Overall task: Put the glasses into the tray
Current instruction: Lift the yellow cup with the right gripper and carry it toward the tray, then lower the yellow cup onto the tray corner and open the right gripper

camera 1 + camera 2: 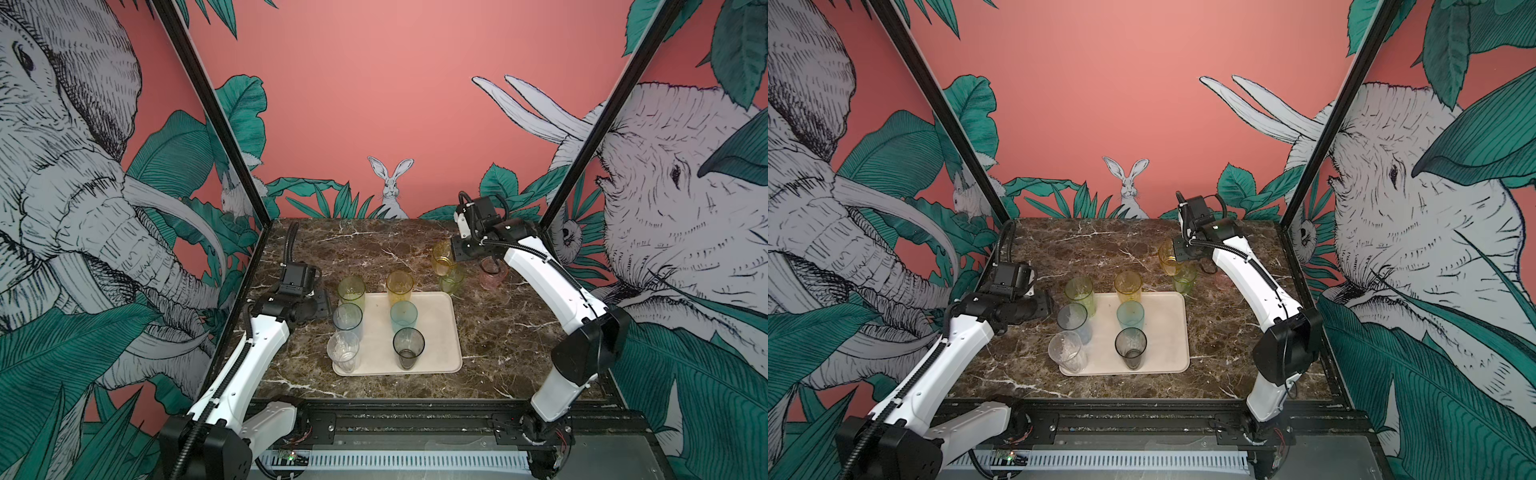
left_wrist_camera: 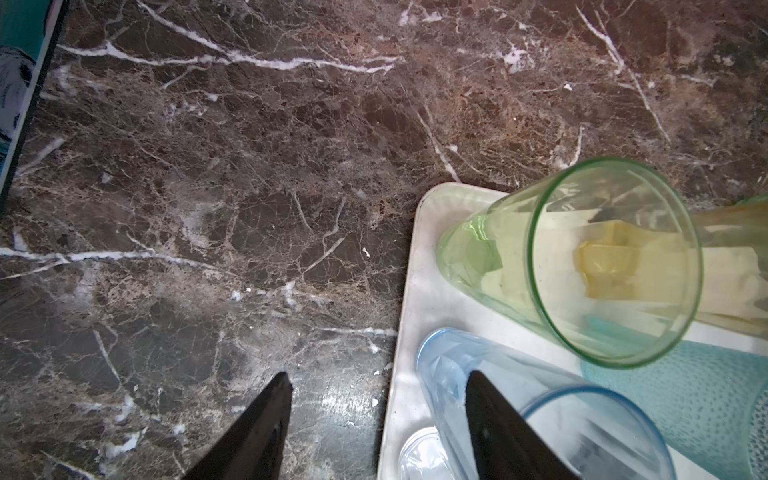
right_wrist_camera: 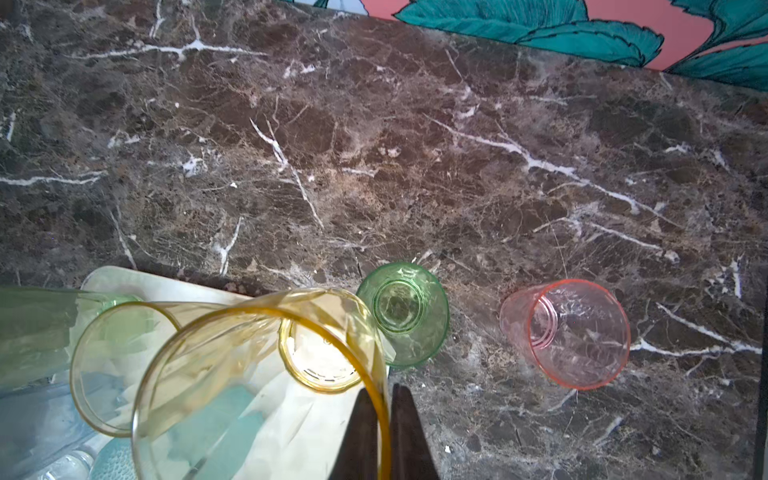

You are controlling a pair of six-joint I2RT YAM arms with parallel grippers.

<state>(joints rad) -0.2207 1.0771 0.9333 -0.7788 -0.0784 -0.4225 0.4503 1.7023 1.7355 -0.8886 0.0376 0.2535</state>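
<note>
1. The held amber tumbler (image 1: 441, 255) hangs tilted above the marble table (image 1: 498, 332), near the far right corner of the tray (image 1: 440, 332).
2. The right gripper (image 3: 384, 399) is closed, pinching this tumbler's rim between its fingers.
3. Six glasses stand upright on the tray in two rows: yellow-green tumbler (image 1: 351, 291), pale blue tumbler (image 1: 348, 320) and clear tumbler (image 1: 343, 351); second amber tumbler (image 1: 400, 286), teal tumbler (image 1: 403, 316) and grey tumbler (image 1: 409, 347).
4. The small green tumbler (image 1: 452, 281) and pink tumbler (image 1: 493, 276) stand on the table off the tray's far right corner.
5. The left gripper (image 1: 322, 305) hovers beside the tray's left edge, jaws apart, holding nothing.
</note>
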